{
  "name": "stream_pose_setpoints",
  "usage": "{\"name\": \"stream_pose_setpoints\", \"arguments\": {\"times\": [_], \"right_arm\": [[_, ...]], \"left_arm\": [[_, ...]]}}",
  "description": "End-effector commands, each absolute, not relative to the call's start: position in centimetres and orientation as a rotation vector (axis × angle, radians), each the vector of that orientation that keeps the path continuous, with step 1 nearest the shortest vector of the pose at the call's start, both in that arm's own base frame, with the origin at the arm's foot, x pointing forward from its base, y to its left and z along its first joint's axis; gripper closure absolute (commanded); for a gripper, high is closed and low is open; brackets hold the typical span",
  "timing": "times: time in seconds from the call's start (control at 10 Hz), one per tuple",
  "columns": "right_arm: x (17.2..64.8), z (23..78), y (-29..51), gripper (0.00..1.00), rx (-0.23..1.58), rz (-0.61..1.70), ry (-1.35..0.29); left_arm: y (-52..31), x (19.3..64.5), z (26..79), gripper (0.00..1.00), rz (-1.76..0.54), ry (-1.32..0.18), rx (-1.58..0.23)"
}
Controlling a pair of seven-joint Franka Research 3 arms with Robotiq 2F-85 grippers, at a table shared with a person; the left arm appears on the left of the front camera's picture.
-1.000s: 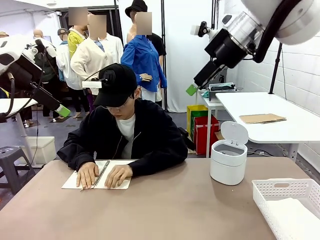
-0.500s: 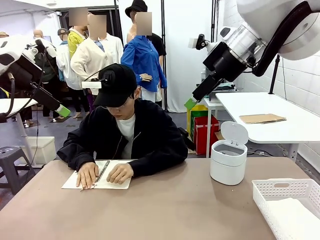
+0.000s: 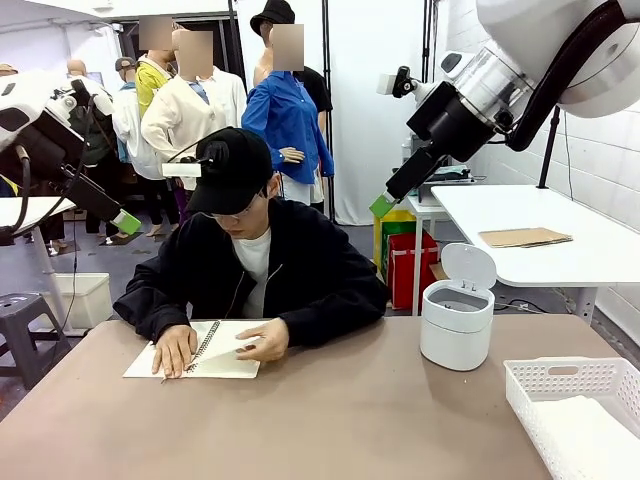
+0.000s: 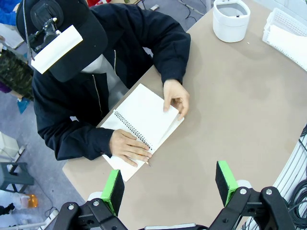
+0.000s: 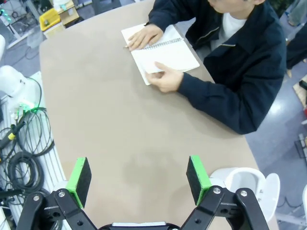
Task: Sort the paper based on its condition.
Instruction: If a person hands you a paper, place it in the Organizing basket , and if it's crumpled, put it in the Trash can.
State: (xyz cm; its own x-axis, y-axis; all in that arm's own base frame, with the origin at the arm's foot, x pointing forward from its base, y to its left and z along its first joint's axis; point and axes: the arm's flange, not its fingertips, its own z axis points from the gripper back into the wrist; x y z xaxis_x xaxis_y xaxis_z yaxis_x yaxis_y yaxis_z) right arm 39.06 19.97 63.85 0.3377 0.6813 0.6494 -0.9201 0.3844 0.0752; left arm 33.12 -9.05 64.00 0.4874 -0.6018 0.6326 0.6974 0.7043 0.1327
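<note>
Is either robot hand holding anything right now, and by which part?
Nothing is held: the left hand and the right hand are both open and empty.

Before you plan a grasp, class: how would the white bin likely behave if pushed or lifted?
The bin looks hollow, so it is probably light for its size. Its smooth round wall may slip in a grip. With the lid standing open above the rim, a high push could tip it; a low one would likely slide it on the table.
</note>
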Motion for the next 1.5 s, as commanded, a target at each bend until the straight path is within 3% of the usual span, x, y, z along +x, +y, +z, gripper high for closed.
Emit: {"name": "stream_pose_setpoints", "arguments": {"times": [0.0,1.4], "right_arm": [[39.11,63.75,19.95,0.0,0.46,1.095,-0.587],[39.11,63.75,19.95,0.0,0.46,1.095,-0.587]], "left_arm": [[-9.0,33.02,63.95,0.0,-0.789,-0.701,-0.14],[-9.0,33.02,63.95,0.0,-0.789,-0.701,-0.14]]}}
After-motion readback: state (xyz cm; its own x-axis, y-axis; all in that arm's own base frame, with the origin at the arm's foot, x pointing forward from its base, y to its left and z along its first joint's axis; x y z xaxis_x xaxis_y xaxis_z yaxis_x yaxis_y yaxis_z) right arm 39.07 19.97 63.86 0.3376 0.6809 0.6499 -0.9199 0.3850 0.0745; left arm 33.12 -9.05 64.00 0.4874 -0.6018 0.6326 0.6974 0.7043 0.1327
